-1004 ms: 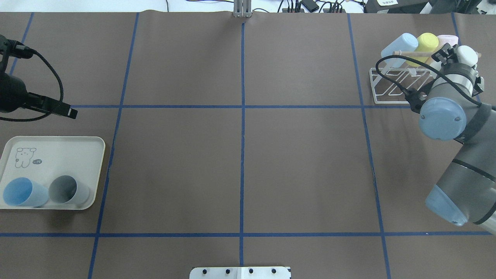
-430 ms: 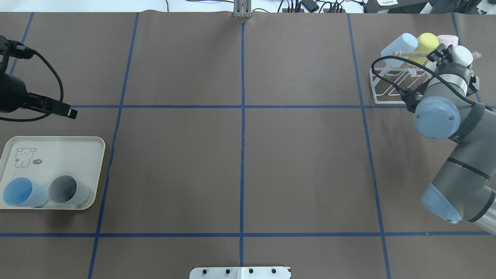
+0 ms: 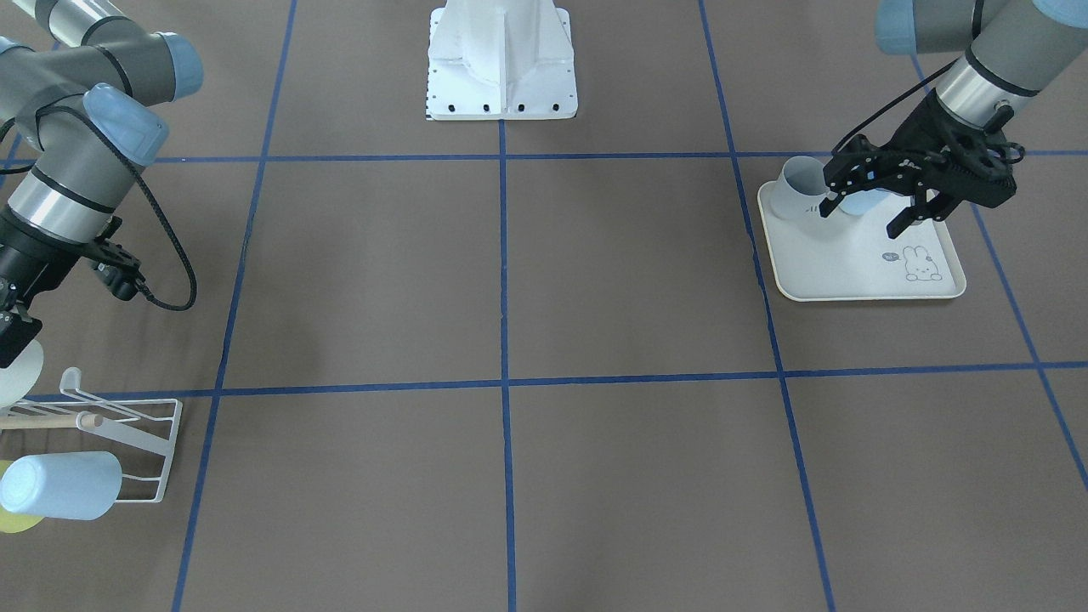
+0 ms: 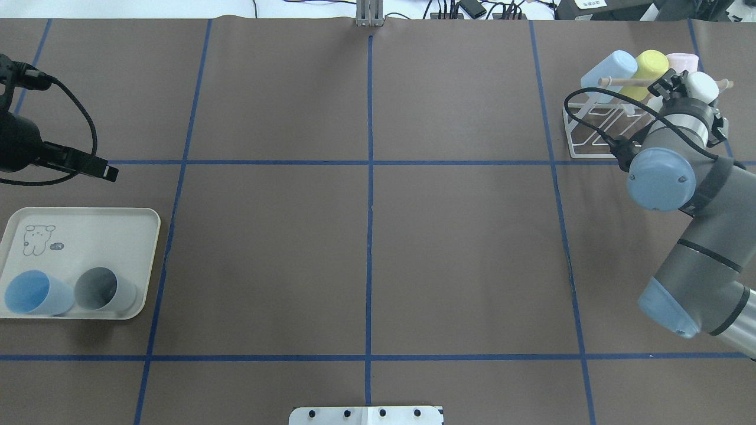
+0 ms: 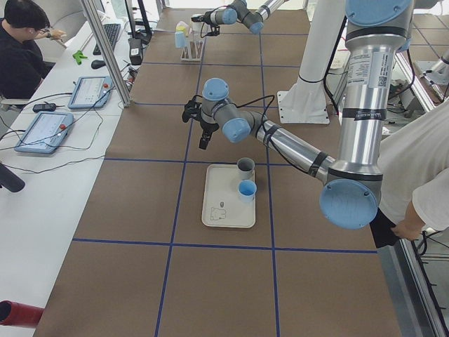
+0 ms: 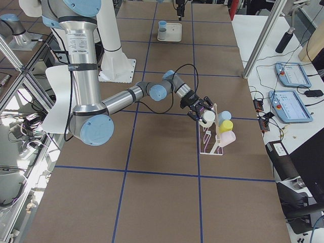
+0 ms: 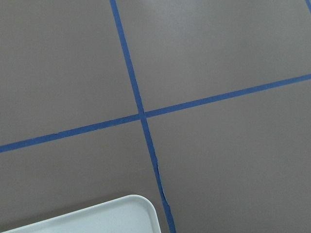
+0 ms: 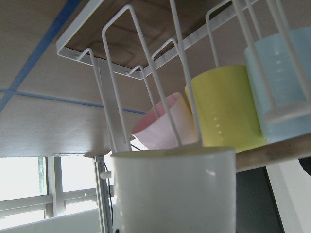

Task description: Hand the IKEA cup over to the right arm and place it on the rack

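Holding the white cup [image 4: 704, 84] at the rack [image 4: 582, 139], far right corner of the table [image 4: 460, 254].

- Right arm [image 4: 697, 260]: stretched out to that corner, wrist over the rack's right end.
- Left arm [image 3: 994, 51]: over the left edge of the table, reaching past the tray [image 4: 106, 227].
- Tray: two cups stand at its near edge, blue cup [image 4: 35, 293] and grey cup [image 4: 103, 289], side by side. Neither is in hand.
- Rack: three cups already lean on it in a row, light blue cup [image 4: 611, 68], yellow cup [image 4: 649, 65], pink cup [image 4: 682, 59], tipped over the wooden dowel [image 4: 617, 81].
- White cup: at the right end of that row, just beside the pink one. My wrist view shows it close under the camera, with the wire prongs just beyond it.
- Right pincer [image 4: 696, 90]: clamped on the white cup, as best I read it. Whether the cup sits on a prong I cannot tell.
- Left pincer [image 3: 865, 217]: fingers spread, nothing between them, hanging beyond the tray's far edge.

Judgement: handover done, since the cup is on my right side. Left to do: seat it, let go, draw back. Two cups wait on the tray.
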